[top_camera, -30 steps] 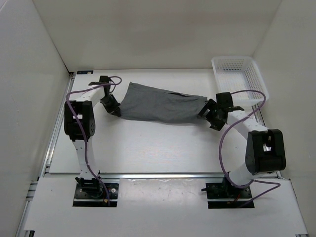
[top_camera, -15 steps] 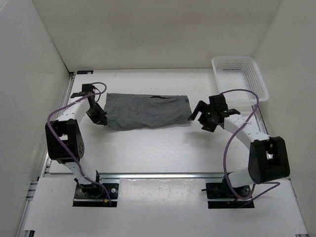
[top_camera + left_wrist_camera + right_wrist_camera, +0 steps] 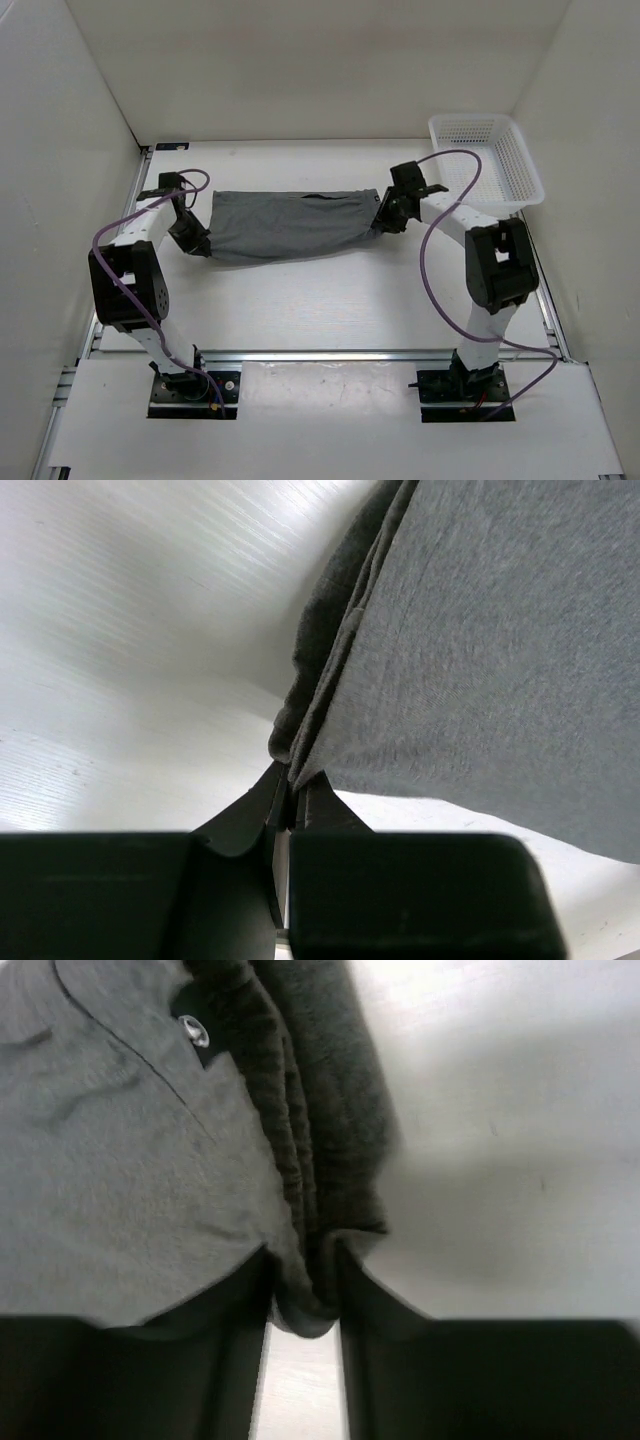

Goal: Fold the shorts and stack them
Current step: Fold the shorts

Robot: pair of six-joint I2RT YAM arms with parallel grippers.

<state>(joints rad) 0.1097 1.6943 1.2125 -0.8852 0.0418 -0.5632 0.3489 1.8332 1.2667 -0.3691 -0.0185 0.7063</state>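
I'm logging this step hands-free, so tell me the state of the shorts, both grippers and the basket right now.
shorts: stretched out lengthwise between the two arms, pinched at the left end.
left gripper: shut on the shorts' edge at its end.
right gripper: closing on the bunched waistband end.
white mesh basket: upright, empty, apart from the shorts.

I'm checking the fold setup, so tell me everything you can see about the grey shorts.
The shorts are plain mid-grey soft knit fabric, stretched sideways over the white table, left of the white mesh basket and apart from it. Their gathered waistband end, bearing a small metal eyelet, is inside the closing right pincer; the left pincer pinches the opposite edge.
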